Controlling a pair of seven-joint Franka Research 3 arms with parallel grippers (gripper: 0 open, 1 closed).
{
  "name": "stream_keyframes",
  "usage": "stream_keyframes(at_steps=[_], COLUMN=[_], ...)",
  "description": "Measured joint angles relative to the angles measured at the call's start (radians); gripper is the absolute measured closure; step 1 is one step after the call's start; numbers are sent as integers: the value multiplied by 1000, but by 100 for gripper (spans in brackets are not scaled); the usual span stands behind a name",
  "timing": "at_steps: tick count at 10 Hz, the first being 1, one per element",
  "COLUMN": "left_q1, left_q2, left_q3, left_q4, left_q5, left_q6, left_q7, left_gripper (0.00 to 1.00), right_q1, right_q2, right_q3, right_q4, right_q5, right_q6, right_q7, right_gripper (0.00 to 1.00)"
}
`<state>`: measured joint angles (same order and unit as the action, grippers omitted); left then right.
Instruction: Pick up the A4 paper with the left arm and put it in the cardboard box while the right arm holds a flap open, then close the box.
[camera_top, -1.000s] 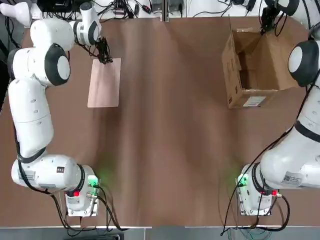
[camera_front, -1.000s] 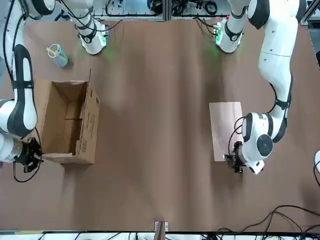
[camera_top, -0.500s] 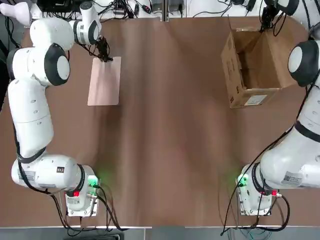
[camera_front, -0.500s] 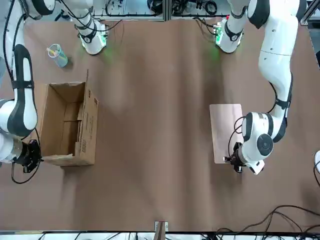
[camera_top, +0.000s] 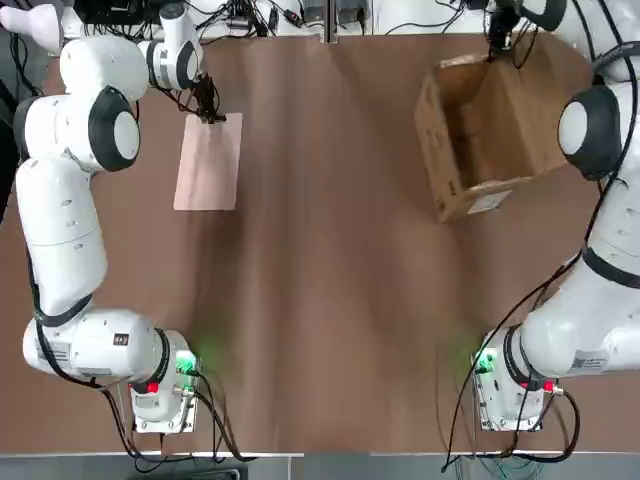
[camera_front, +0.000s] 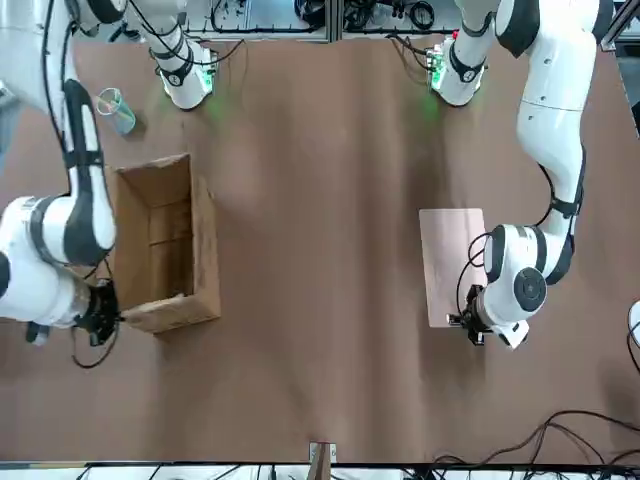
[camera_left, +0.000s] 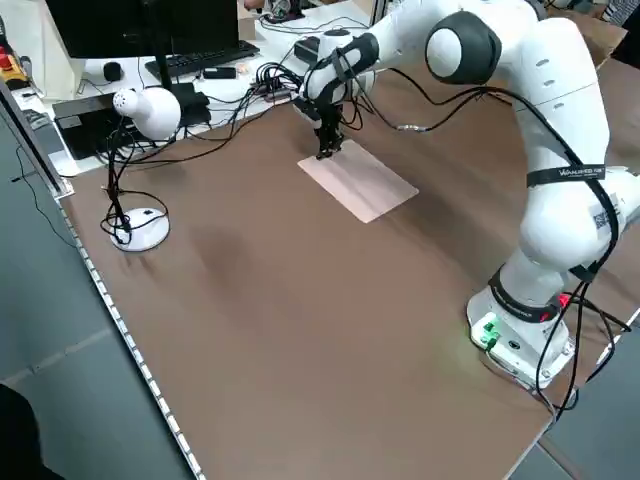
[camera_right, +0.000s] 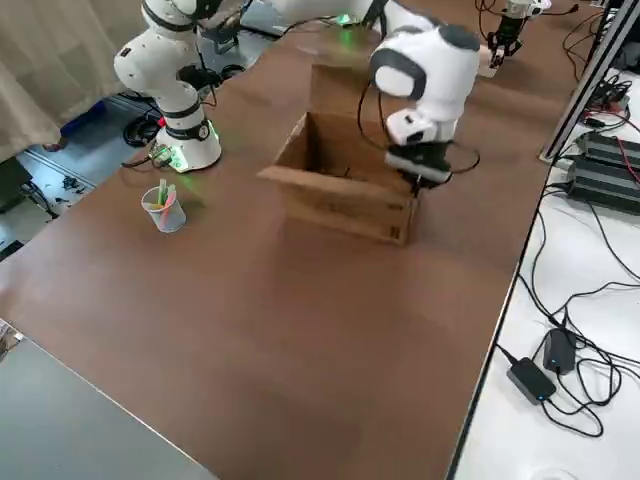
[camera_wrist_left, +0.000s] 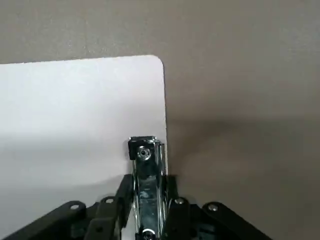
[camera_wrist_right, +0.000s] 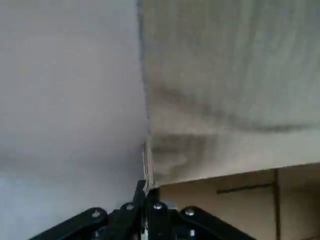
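gripper on my left arm is closing on the far end of the a4 paper, which lies flat on the brown table at the far left. across from it, the gripper on my right arm is clenched on the edge of a flap of the open cardboard box, sitting at an angle at the far right, while a cup of pens stands on the table, apart from the box.
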<state>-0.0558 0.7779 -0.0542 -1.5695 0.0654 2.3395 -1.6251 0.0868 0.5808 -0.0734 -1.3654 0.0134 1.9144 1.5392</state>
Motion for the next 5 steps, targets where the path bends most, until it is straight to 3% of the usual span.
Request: stream_keyframes(at_steps=[5], left_q1=[0], left_q2=[0], left_q3=[0], left_q4=[-3], left_q5=[-3], left_q6=[26], left_q7=[-4], left_gripper=[71], right_q1=[199], right_q2=[-27], right_q3=[5], right_q4=[12], right_q5=[1], right_q6=[-28], right_q7=[241], right_gripper=[96])
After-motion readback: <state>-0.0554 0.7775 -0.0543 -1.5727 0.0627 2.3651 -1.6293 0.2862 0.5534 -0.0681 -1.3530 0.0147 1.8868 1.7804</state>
